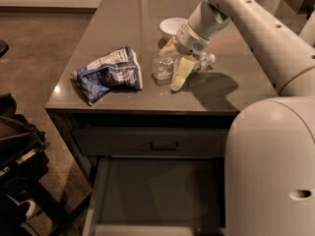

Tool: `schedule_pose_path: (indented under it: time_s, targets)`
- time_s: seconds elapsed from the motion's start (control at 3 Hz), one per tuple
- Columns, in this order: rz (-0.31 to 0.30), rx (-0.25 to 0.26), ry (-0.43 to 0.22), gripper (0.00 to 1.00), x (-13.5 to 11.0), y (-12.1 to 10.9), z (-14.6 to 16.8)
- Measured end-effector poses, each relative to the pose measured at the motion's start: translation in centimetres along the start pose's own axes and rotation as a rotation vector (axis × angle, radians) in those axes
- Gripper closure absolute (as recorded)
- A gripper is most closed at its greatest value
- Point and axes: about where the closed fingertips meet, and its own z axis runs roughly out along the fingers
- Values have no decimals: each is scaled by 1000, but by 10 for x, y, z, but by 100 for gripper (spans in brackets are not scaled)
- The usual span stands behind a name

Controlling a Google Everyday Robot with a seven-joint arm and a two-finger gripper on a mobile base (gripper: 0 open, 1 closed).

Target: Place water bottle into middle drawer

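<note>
The cream-coloured 2-finger end effector is low over the grey table, at the end of the robot's pale arm, which reaches in from the upper right. Its fingers are spread, pointing down and to the picture's left. 1 finger lies on the near side and 1 on the far side of the small clear ribbed plastic water bottle.

The bottle lies on its side on the table, between the 2 fingers. Its clear body sticks out past the fingertips to the picture's left. Whether the fingers touch it, I cannot tell.

Just behind the end effector, farther from the camera, sits a white round bowl. To the picture's left of the end effector, near the bottle but apart from it, lies a crumpled blue-and-white foil snack bag.

Below the end effector, under the table's front edge, is a shallow dark drawer front with a small bar handle, which is closed. Lower still and nearer the camera, the wide dark grey-green middle drawer is pulled out, its flat floor showing. The robot's rounded pale body fills the lower right, beside that drawer.
</note>
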Motion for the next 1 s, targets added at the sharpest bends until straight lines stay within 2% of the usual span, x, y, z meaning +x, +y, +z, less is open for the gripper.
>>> schedule_pose_path:
  time_s: [1.0]
  targets:
    - [0,0,0,88,0,0,0]
